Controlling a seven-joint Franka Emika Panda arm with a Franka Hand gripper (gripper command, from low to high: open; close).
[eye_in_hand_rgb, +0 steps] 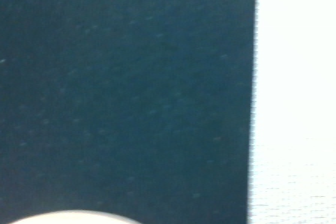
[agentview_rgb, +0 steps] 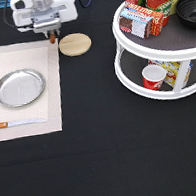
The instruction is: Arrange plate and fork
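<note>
The silver plate (agentview_rgb: 20, 87) lies on the pale placemat (agentview_rgb: 45, 58) at the exterior view's left. My gripper (agentview_rgb: 51, 32) hangs at the exterior view's top, over the placemat's top right corner and just left of the wooden coaster (agentview_rgb: 75, 44). It is shut on the fork (agentview_rgb: 53, 38), of which only a short orange-brown handle end shows below the hand; the tines are hidden. The wrist view shows the dark cloth, the placemat edge (eye_in_hand_rgb: 296, 110) and a sliver of the coaster (eye_in_hand_rgb: 67, 218).
A wooden-handled knife (agentview_rgb: 16, 123) lies on the placemat below the plate. A white two-tier turntable (agentview_rgb: 144, 49) with cans, boxes, a red cup (agentview_rgb: 153, 76) and a black bowl (agentview_rgb: 189, 10) stands at the right. Black cloth covers the table.
</note>
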